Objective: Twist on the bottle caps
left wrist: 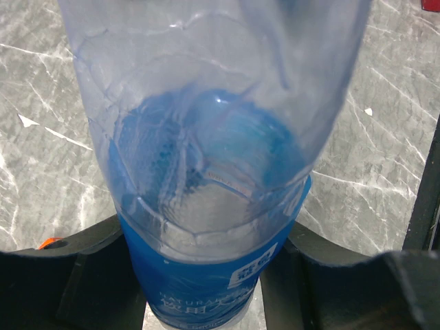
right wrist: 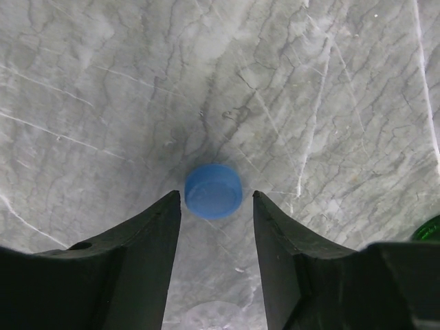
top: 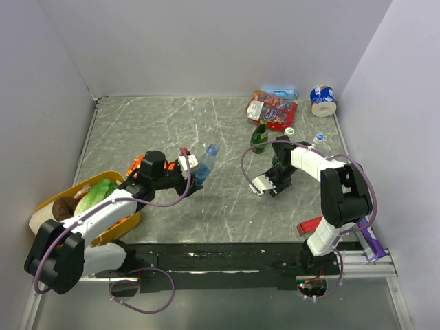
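My left gripper (top: 190, 172) is shut on the clear water bottle (top: 205, 162) with a blue label, held tilted above the table. In the left wrist view the bottle (left wrist: 206, 172) fills the frame and the black fingers (left wrist: 89, 275) press on its labelled part. My right gripper (right wrist: 214, 201) points down at the table, open, with the plain blue cap (right wrist: 213, 191) lying flat just ahead of its tips. The arm hides that cap in the top view. The dark green bottle (top: 260, 137) stands upright behind my right gripper (top: 278, 184). A green-rimmed cap (top: 289, 130) and a blue-rimmed cap (top: 320, 138) sit on standing bottles further back.
Snack packets (top: 272, 107) and a blue-and-white can (top: 323, 101) lie at the back right. A yellow basket (top: 51, 201) with food items sits at the left. A red item (top: 309, 225) lies by the right arm's base. Something green (right wrist: 432, 229) shows at the right wrist view's edge.
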